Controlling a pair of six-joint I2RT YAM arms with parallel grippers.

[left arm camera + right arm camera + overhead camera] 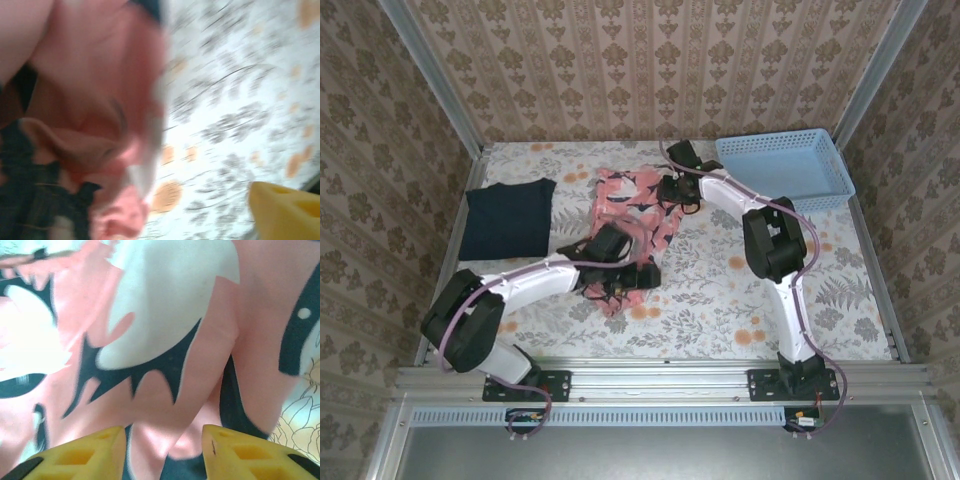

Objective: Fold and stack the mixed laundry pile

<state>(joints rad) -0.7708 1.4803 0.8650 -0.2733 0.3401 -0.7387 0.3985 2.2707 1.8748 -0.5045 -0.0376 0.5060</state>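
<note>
On top of the table: a flowered cloth covers it, and both pieces of laundry lie on it.
Pink garment: it is spread out long and crumpled in the middle of the table, running from far to near. It has navy and white shapes on it.
T-shirt: it is dark and plain and lies flat in a tidy square at the far left, apart from the pink garment.
Basket: it is light blue and sits at the far right corner.
Left arm: it reaches from the near left towards the middle.
Right arm: it reaches from the near right to the far end of the pink garment.
Left gripper: it sits over the near end of the pink garment. Its own camera is blurry, with pink cloth close by and one yellow finger, so I cannot tell how wide the fingers are.
Right gripper: the two yellow fingers stand partly apart. A fold of the pink cloth lies between them, not squeezed.
</note>
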